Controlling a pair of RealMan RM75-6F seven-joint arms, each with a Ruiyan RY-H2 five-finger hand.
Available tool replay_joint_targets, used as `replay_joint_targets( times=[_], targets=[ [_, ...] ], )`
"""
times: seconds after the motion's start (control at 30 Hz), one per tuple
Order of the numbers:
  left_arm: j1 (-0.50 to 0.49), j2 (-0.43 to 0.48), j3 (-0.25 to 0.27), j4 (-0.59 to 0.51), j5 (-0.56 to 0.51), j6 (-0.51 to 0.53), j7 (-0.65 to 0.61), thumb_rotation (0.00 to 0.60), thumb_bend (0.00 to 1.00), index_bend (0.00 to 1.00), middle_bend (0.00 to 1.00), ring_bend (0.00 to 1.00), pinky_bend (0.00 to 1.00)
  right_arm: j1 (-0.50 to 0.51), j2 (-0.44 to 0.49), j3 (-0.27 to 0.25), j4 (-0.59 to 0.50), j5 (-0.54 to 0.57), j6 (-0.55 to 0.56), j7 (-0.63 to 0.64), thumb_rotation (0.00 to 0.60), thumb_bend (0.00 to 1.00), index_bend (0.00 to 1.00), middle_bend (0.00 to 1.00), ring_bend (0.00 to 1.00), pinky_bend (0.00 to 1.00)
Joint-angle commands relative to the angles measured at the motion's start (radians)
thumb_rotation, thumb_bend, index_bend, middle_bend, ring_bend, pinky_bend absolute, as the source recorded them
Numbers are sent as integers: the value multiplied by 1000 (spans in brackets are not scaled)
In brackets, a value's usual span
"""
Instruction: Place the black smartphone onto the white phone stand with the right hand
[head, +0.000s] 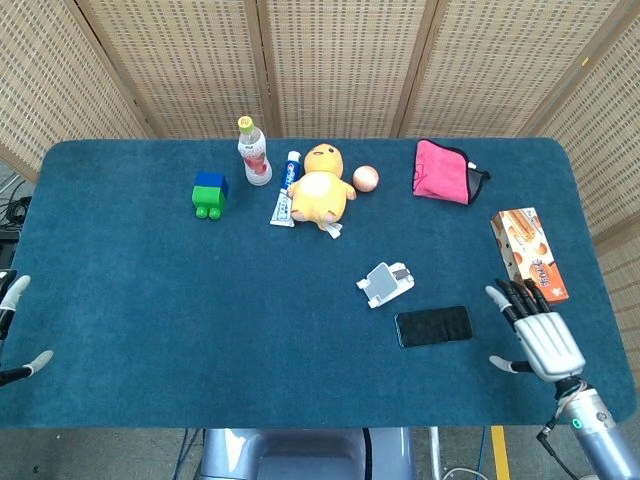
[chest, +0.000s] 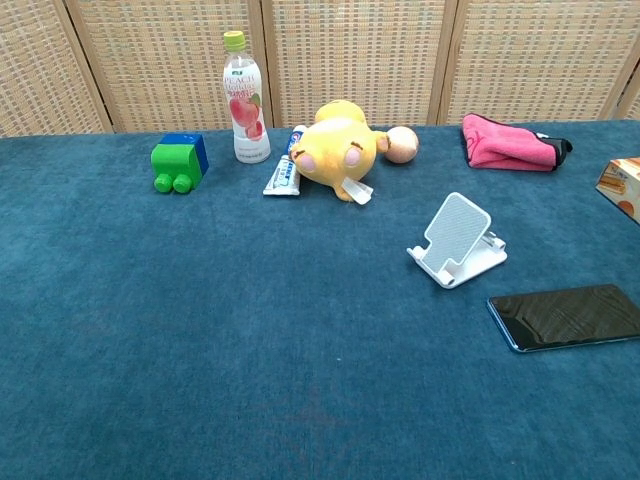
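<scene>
The black smartphone (head: 433, 326) (chest: 566, 316) lies flat on the blue table, just in front of the white phone stand (head: 385, 283) (chest: 456, 242), which stands empty. My right hand (head: 537, 336) hovers to the right of the phone with its fingers spread and nothing in it, a short gap away from the phone. Only the fingertips of my left hand (head: 12, 330) show at the left edge of the head view, apart and empty. The chest view shows neither hand.
An orange box (head: 528, 254) lies just behind my right hand. A pink pouch (head: 442, 171), a small ball (head: 366, 178), a yellow plush (head: 320, 187), a toothpaste tube (head: 286, 190), a bottle (head: 253, 151) and a green-blue block (head: 210, 193) line the far side.
</scene>
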Motion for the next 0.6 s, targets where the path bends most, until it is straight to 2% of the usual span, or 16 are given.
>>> replay_joint_targets(
  times=[0.03,0.2,0.4,0.5,0.6],
  targets=[
    [-10,-4,-6,-5,-16,-20,17,600,0,0,0,0,0,137,-29,-18,107,-18,-216,22,600,0,154,96,0,28],
    [-19,-7,-13,-9,-35,-37,30,600,0,0,0,0,0,165,-84,-6,158,1,-257,3,600,0,202,151,45,85],
    [-25,-9,-13,-13,-43,-52,45,600,0,0,0,0,0,183,-141,-6,215,-6,-261,-16,600,0,207,169,76,132],
    [-25,-10,-12,-14,-43,-52,47,600,0,0,0,0,0,188,-164,-8,234,-12,-255,-24,600,0,231,202,128,193],
    [-24,-10,-12,-14,-42,-50,47,600,0,0,0,0,0,189,-188,-9,261,-23,-239,-14,600,0,236,218,161,196]
  ],
)
